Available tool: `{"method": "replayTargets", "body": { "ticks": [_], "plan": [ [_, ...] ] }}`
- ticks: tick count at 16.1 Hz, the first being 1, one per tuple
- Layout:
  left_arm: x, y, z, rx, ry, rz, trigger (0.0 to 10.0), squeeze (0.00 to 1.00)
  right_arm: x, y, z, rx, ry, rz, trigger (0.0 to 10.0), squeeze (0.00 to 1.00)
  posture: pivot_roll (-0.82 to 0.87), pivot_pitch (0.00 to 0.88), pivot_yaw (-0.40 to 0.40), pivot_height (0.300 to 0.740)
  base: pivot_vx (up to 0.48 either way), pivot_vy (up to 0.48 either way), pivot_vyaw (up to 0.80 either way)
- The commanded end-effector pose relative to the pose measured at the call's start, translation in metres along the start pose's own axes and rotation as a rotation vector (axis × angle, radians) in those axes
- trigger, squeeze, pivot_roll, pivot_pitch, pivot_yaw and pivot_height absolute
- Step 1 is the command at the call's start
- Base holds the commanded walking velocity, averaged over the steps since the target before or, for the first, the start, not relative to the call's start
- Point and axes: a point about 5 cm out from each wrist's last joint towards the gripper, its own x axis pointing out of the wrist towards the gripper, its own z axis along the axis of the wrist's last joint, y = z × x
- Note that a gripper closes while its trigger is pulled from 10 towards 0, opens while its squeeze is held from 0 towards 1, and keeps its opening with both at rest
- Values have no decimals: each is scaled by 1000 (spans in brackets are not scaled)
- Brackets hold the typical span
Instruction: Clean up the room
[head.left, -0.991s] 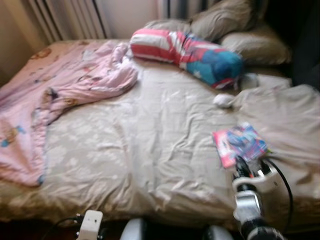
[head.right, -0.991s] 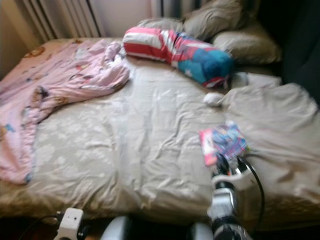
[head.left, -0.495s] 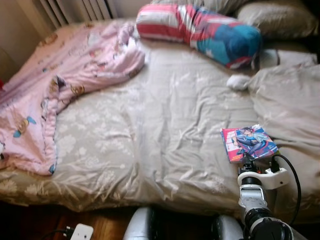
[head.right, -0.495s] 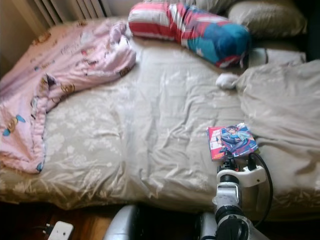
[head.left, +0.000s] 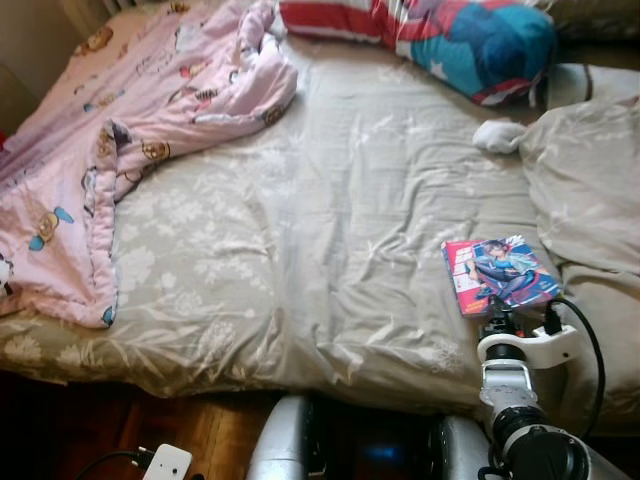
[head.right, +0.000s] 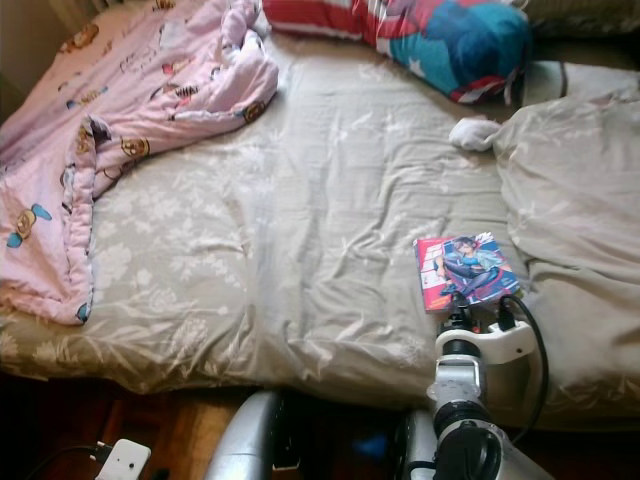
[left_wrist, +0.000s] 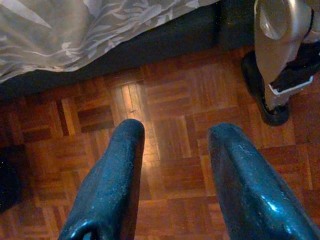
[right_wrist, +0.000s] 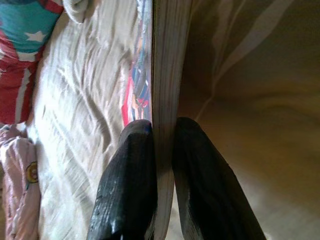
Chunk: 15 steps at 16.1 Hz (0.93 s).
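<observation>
A comic book (head.left: 498, 275) with a red spine and a colourful cover is held by my right gripper just above the grey-beige bed sheet (head.left: 330, 200) near the right front edge. My right gripper (head.left: 518, 316) is at the book's near edge. In the right wrist view its two black fingers (right_wrist: 131, 165) are shut on the book's (right_wrist: 165, 75) page edge. My left gripper (left_wrist: 175, 132) hangs low over the parquet floor (left_wrist: 170, 100) beside the bed, open, with nothing between its fingers.
A crumpled pink blanket (head.left: 120, 130) covers the bed's left side. A red, white and blue striped pillow (head.left: 450, 35) lies at the back, with a white sock (head.left: 497, 135) near it. A bunched beige duvet (head.left: 590, 190) is at the right. A white part of my left gripper is above the floor.
The camera has tilted down and come closer to the bed, so the whole scene shifted. My right gripper stays at the book's near edge.
</observation>
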Motion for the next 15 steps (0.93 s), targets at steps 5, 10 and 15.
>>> {"method": "replayTargets", "body": {
  "ticks": [5, 10, 15],
  "plan": [
    [-12, 0, -18, 17, 52, -10, 10000, 0, -13, -25, 0, 15, -18, -88, 10000, 1000, 318, 326, 173, 636, 0, 0, 0],
    [-11, 3, -17, 22, 62, -8, 10000, 0, -25, -41, -8, 10, -7, -158, 10000, 0, 301, 315, 169, 636, 0, 0, 0],
    [-4, -2, -13, 9, 87, -5, 10000, 0, -38, -56, -10, -5, -8, -176, 10000, 0, 262, 291, 149, 636, 0, 0, 0]
  ]
}}
